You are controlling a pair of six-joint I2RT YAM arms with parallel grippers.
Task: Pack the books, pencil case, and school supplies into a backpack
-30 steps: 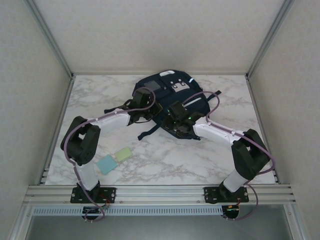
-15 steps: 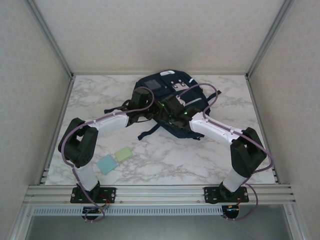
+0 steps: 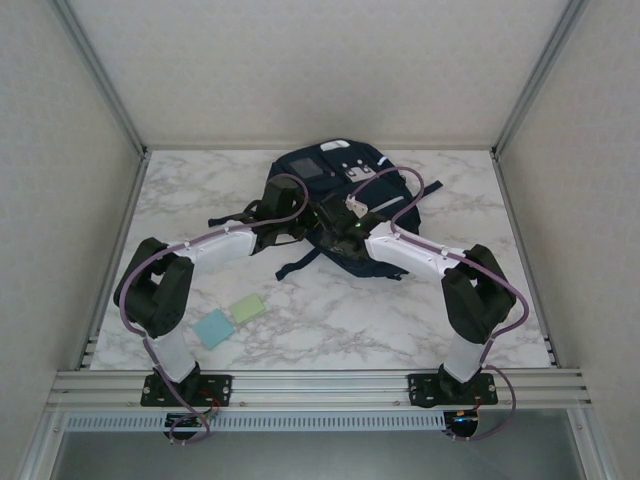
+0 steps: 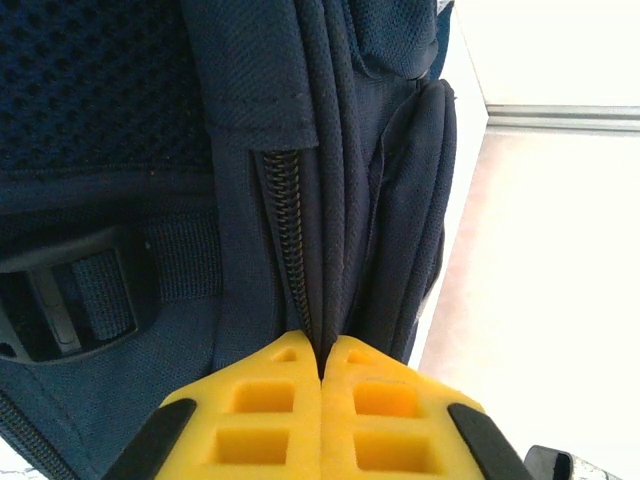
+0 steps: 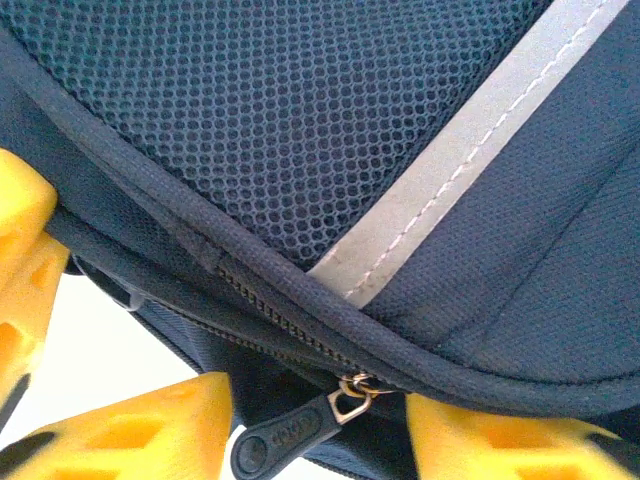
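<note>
The navy backpack [image 3: 340,172] lies at the back middle of the table. My left gripper [image 4: 322,350] is shut, pinching a fold of the backpack [image 4: 150,100] fabric beside its zipper [image 4: 285,200]. It meets the bag's near-left edge, where the left gripper [image 3: 305,218] shows from above. My right gripper [image 5: 318,400] is open against the backpack [image 5: 300,120]. A dark zipper pull [image 5: 290,435] hangs between its yellow fingers, touching neither, below the white stripe [image 5: 470,150]. From above, the right gripper [image 3: 335,217] sits just right of the left one. The school supplies, a pale blue pad [image 3: 213,327] and a pale green pad [image 3: 247,307], lie near left. The books and pencil case are out of view.
Dark straps [image 3: 295,262] trail from the bag toward the near side. A plastic buckle [image 4: 60,300] sits on a strap left of the pinched fold. Metal frame posts and side walls [image 3: 110,200] border the marble table [image 3: 380,310].
My right gripper has moved left and farther back onto the bag's near edge, ending close beside the left gripper. The left arm has stayed almost still, and the pads have not moved.
</note>
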